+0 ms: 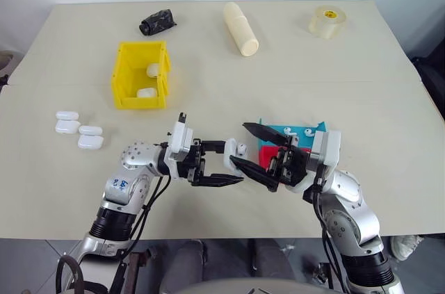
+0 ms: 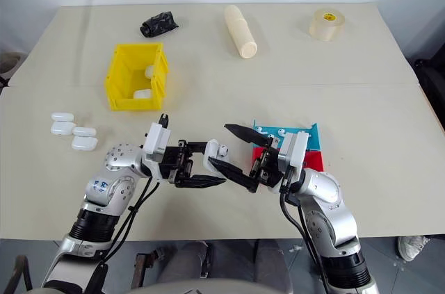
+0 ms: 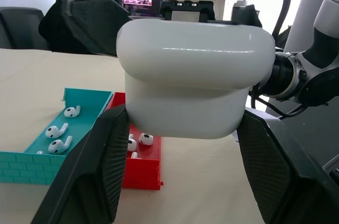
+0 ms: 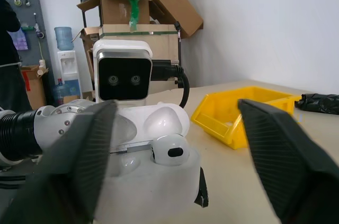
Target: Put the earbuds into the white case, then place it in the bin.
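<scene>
My left gripper (image 1: 233, 162) is shut on the white case (image 3: 190, 86), held above the table with its lid hinged open. One earbud (image 4: 170, 151) sits in a well of the case (image 4: 153, 181). My right gripper (image 1: 240, 142) stands open, its two fingers (image 4: 280, 155) spread wide on either side of the case without touching it. More earbuds (image 3: 58, 131) lie in the teal tray (image 1: 306, 131) and the red tray (image 3: 143, 171) behind the right gripper. The yellow bin (image 1: 122, 75) stands at the back left, apart from both grippers.
Two white cases lie inside the bin. Two spare cases (image 1: 78, 131) lie left of the left arm. A cream cylinder (image 1: 240, 28), a tape roll (image 1: 327, 21) and a crumpled black thing (image 1: 157, 21) lie along the far edge.
</scene>
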Robot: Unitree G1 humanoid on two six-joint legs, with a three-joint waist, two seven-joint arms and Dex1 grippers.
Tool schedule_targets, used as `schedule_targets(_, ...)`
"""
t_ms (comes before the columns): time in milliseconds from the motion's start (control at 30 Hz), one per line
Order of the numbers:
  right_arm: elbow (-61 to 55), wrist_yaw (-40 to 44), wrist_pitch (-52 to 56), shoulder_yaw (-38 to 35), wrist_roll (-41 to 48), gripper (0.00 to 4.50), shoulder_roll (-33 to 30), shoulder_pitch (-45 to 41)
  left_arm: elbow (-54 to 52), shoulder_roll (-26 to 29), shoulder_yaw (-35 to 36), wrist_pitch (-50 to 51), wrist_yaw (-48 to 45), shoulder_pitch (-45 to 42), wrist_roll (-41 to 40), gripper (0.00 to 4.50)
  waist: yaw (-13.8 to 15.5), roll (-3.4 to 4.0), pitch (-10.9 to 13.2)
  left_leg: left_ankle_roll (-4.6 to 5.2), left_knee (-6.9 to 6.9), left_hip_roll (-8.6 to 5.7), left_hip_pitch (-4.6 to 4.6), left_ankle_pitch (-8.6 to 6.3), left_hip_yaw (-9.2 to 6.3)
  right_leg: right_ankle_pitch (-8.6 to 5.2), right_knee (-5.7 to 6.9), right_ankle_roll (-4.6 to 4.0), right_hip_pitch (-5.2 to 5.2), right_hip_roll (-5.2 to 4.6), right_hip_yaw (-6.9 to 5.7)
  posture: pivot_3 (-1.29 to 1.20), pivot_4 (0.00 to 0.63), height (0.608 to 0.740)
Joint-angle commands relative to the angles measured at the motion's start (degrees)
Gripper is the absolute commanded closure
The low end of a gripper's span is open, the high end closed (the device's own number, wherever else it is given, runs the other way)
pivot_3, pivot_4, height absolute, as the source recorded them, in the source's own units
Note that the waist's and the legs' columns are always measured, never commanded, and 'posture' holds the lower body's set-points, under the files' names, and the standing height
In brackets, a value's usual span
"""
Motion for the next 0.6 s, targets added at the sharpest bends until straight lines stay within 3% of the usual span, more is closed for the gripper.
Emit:
schedule_targets(33, -1.7, 0.6, 0.8, -0.2, 0.0, 0.02, -1.8, 1.3, -3.4, -0.9, 0.9, -1.2, 0.5, -1.1, -2.1, 1.79, 0.0, 0.00, 0.0, 0.00, 0.00, 0.00, 0.00, 0.00, 0.00, 0.00, 0.00, 0.00, 0.00, 0.00, 0.00, 0.00, 0.150, 0.740)
schedule_targets(333, -7.1, 2.9, 1.4, -22.9, 6.3, 0.02, -16.4, 13.5, -3.1, 3.5, 2.9, -2.3, 0.4, 3.3, -0.5, 1.79, 0.4, 0.00, 0.0, 0.04, -0.06, -0.04, -0.01, -0.02, 0.00, 0.00, -0.13, 0.00, 0.06, -0.03, -0.01, 0.00, 0.150, 0.740)
schedule_targets(467, 1.1, 8.4, -3.7, -34.4, 2.6, 0.02, -20.9, 22.3, -3.6, 4.1, 3.0, -4.0, 2.6, 5.0, 1.6, 1.79, 1.2, -0.01, 0.0, 0.05, -0.07, -0.01, 0.00, -0.02, 0.04, 0.00, -0.17, 0.00, 0.10, -0.01, -0.01, 0.00, 0.150, 0.740)
schedule_targets(600, 10.3, 10.8, -6.4, -39.2, 0.2, 0.02, -23.2, 24.5, -4.0, 4.0, 2.4, -5.3, 5.1, 5.2, 3.8, 1.79, 1.4, -0.01, 0.0, 0.15, -0.03, -0.06, 0.07, 0.01, 0.16, 0.05, -0.20, 0.09, 0.17, -0.04, 0.07, 0.00, 0.150, 0.740)
